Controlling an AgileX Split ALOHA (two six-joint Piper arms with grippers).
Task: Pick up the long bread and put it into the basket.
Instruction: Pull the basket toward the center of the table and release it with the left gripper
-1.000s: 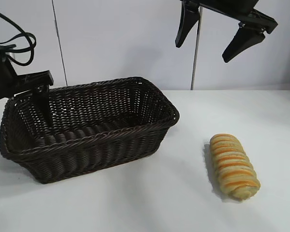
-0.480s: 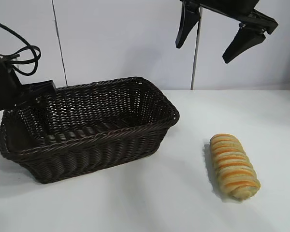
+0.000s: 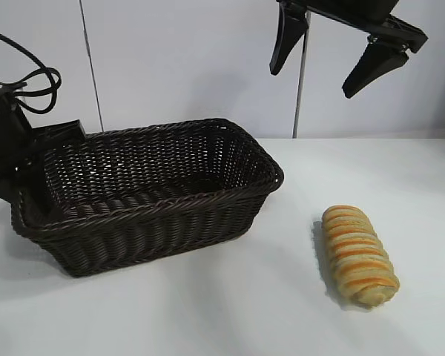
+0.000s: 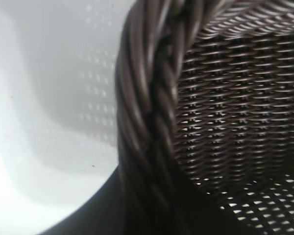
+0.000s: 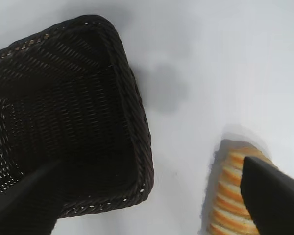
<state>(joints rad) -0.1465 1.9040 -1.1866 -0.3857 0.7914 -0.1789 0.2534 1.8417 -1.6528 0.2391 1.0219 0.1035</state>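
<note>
Holding high: my right gripper (image 3: 345, 55) hangs well above the worktop's far right part, fingers spread wide with nothing between them.
Right wrist view: I see both dark fingertips (image 5: 272, 198) at the frame's edges, one overlapping the long bread (image 5: 232, 196) and the other the basket (image 5: 63, 122), neither touching.
Long bread: I see it (image 3: 358, 255) lying flat on the white worktop (image 3: 230, 304) toward the front right corner, its long axis running roughly front to back, orange-brown stripes across it.
Bread contact: nothing touches it, and it sits well apart from the basket.
Basket: it (image 3: 148, 194) stands on the left half of the worktop, its long side angled so the right end lies farther back.
Basket contents: I can see only bare weave on the inside walls and floor.
Left gripper: mine is (image 3: 30, 159) at the basket's left end, right against the braided rim.
Left fingers: I cannot tell whether they are apart or closed; the arm and the wicker hide them.
Left wrist view: the braided rim (image 4: 149, 122) fills the middle of the picture, with the woven inner wall on one side and white worktop (image 4: 49, 98) on the other.
</note>
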